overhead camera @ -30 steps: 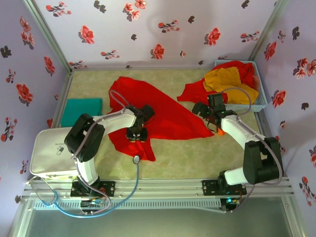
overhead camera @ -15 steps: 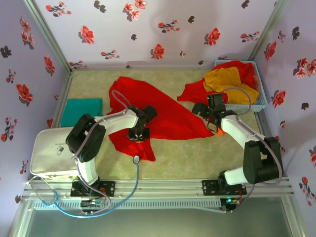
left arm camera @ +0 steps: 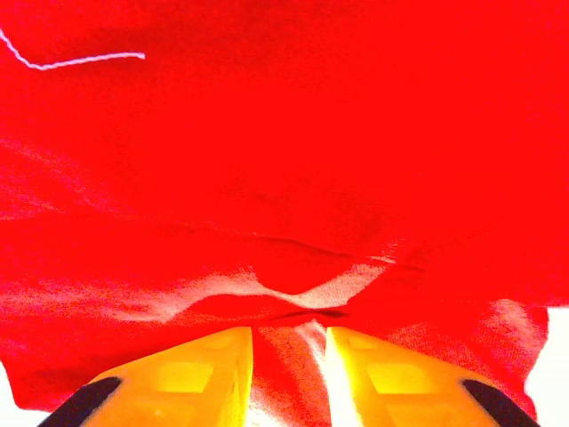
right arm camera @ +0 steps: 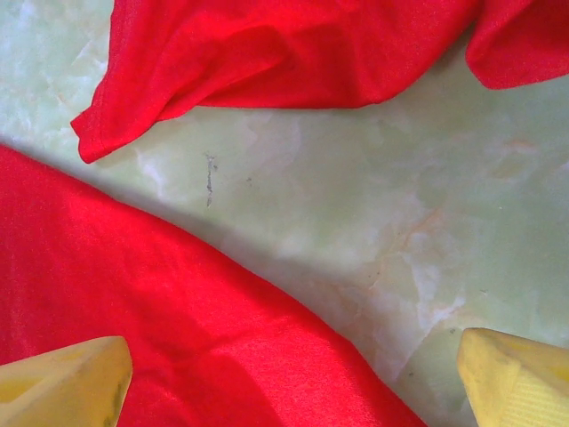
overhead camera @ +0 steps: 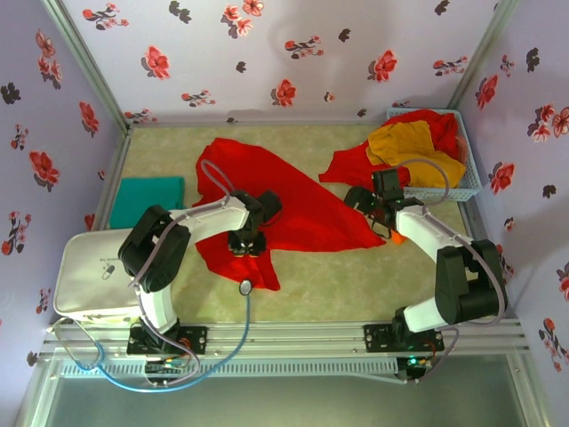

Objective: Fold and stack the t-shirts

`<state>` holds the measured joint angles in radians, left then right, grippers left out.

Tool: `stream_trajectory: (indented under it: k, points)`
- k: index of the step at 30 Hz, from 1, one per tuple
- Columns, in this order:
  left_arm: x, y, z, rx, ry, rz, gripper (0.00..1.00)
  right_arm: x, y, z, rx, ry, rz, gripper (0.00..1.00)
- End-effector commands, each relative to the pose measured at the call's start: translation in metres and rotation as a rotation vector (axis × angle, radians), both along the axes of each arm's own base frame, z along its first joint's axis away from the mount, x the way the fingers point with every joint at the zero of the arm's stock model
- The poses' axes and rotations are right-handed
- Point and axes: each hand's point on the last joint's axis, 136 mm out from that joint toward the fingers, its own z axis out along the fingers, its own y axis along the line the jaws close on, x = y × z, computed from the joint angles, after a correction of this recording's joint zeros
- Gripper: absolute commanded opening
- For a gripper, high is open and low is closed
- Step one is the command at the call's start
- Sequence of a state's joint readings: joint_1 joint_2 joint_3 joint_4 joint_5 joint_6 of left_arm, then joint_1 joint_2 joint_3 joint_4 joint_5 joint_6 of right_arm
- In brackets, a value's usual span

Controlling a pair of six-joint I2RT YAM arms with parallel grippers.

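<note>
- Hangs the left tool low over the big red shirt, not pinching it yet: yellow fingers nearly closed, with red cloth in view between them.
- Hangs the right tool wide open, holding nothing, just over the right edge of that same shirt, where red cloth meets bare bench.
- Leaves the big red shirt spread out and wrinkly in the middle of the bench, not folded yet.
- Has the other red shirt spilling out of the basket at the far right, near the right tool, with the yellow shirt on top in the basket and the green shirt folded flat at the far left.
- Might lose the fold on the left: no cloth in the pinch yet, and a thin bit would be likely to slip out on a hard pull.
- Might drag the whole shirt into a heap and not a neat fold, if one side is held and the other side free.
- Might grab the wrong shirt on the right, or both at once, with the two red ones lying near each other and just a strip of bench between.
- Might close on nothing, or bump the bench, if lowered off the cloth edge.
</note>
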<state>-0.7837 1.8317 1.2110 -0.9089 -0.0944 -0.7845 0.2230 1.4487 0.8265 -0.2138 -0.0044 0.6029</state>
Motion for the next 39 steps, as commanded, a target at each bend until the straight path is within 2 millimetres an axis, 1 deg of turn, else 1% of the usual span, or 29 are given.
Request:
stream_trajectory:
  k: [1,3,6,8,15,21,26,28,30,33,35,39]
  points:
    - [0.001,0.0,0.001,0.018,-0.006,0.003,0.3,0.005,0.003,0.004,0.008,-0.018,0.002,0.95]
    - [0.006,-0.008,0.003,-0.028,-0.029,0.007,0.35,0.005,0.002,0.004,0.005,-0.017,0.0,0.95]
    - [0.008,-0.014,0.008,-0.073,-0.049,0.02,0.37,0.005,0.003,0.005,0.009,-0.017,0.003,0.95]
    - [0.007,-0.014,0.006,-0.073,-0.048,0.021,0.38,0.005,0.002,0.004,0.01,-0.019,0.0,0.95]
    - [-0.004,-0.006,-0.014,-0.037,0.004,0.029,0.24,0.005,0.004,0.003,0.017,-0.016,0.003,0.95]
    - [-0.004,-0.007,-0.011,-0.055,-0.005,0.039,0.21,0.006,0.005,0.002,0.02,-0.015,0.003,0.95]
    - [-0.003,-0.009,-0.008,-0.06,-0.01,0.035,0.11,0.006,0.006,0.002,0.027,-0.014,0.005,0.95]
    - [-0.004,-0.008,-0.008,-0.054,-0.009,0.034,0.05,0.006,0.005,0.002,0.021,-0.013,0.002,0.95]
    - [-0.004,-0.007,-0.006,-0.055,-0.01,0.035,0.0,0.006,0.005,0.003,0.019,-0.014,0.003,0.95]
    - [-0.005,-0.005,-0.001,-0.056,-0.023,0.034,0.0,0.005,0.004,0.002,0.019,-0.018,0.002,0.95]
    - [-0.005,-0.004,0.007,-0.059,-0.043,0.035,0.0,0.006,0.004,0.001,0.016,-0.015,0.001,0.95]
    - [-0.007,-0.002,0.031,-0.06,-0.084,0.014,0.0,0.007,0.006,0.001,0.025,-0.017,0.003,0.95]
